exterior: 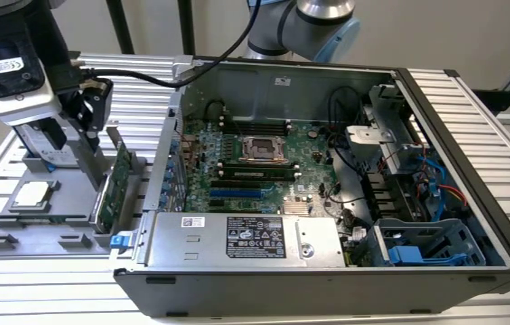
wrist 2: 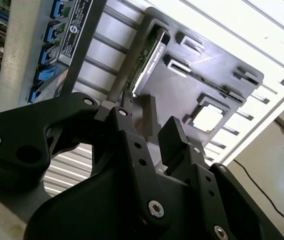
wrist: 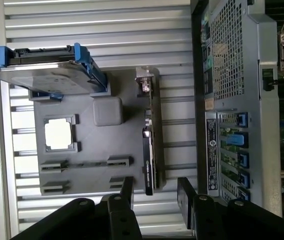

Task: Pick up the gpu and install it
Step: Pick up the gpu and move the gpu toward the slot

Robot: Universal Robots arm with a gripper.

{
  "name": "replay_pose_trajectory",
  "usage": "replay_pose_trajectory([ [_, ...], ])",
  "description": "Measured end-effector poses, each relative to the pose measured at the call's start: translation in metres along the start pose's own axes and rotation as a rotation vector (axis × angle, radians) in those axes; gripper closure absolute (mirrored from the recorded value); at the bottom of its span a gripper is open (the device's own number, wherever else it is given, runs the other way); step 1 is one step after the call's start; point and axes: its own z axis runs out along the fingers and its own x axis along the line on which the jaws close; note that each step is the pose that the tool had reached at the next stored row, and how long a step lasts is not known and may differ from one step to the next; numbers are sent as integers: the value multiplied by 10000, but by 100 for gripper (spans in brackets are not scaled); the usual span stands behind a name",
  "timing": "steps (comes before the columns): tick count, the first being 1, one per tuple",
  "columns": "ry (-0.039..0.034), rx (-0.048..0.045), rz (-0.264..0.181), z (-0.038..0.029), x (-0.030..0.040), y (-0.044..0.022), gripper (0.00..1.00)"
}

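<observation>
The pick-up step is judged in hand: the gpu is stood on edge in the grey holder on the desk, ungrasped, and the gripper, its fingers spread and empty, would need to be aligned astride the card's thin edge.

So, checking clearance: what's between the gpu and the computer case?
Only the tray rim and bare slatted table separate gpu from case, per the first wrist view.

Exterior view looks down on the open case; both wrist views share the grey tray, seemingly from above.
</observation>
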Motion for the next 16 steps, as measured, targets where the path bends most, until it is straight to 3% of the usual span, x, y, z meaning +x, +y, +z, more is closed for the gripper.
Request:
replay_pose_trajectory([
  [16, 0, 0, 1, 86, 1, -4, 0],
])
